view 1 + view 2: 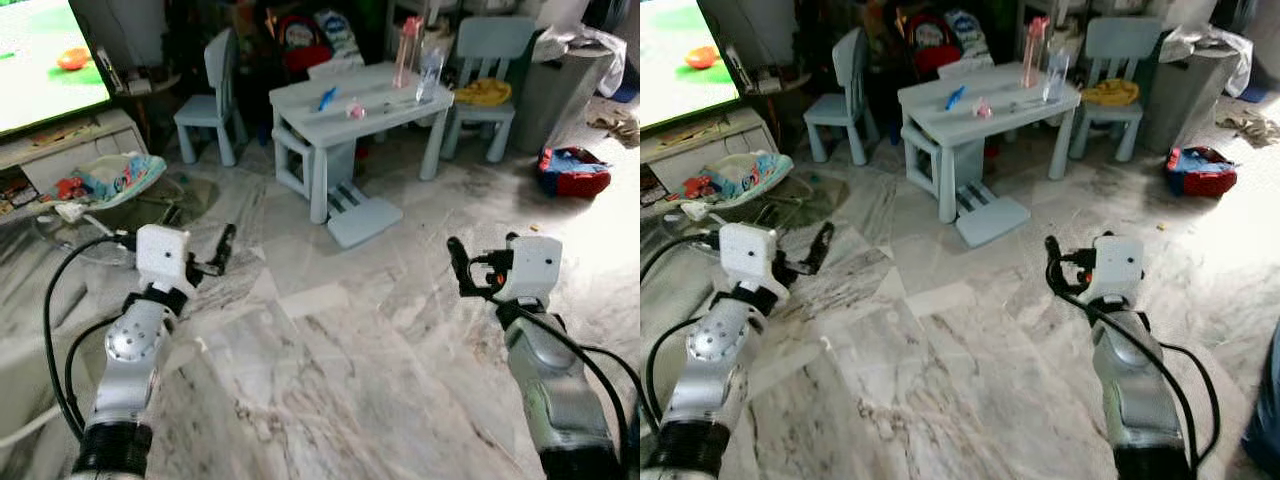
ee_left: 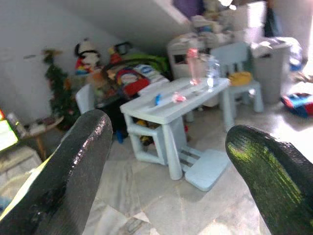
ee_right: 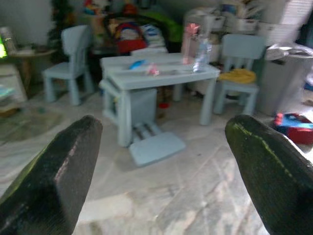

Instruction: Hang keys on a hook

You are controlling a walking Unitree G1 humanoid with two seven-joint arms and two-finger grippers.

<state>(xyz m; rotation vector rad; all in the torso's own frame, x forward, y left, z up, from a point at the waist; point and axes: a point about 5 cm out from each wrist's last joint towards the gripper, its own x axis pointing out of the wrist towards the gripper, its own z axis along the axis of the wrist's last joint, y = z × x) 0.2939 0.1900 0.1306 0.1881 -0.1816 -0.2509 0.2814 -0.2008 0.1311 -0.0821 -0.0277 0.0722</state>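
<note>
i've got both arms up over the marble floor (image 1: 330, 370); left gripper (image 2: 164, 161) and right gripper (image 3: 161, 161) fingers spread wide, holding nothing, blue tabletop (image 1: 365, 95) ahead.

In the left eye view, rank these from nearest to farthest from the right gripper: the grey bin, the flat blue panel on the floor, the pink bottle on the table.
From the right gripper:
1. Flat blue panel, on the floor just ahead, toward the left.
2. Pink bottle, standing on the blue table, farther ahead.
3. Grey bin, back right corner; its distance is close to the bottle's, so this order is tentative.
</note>
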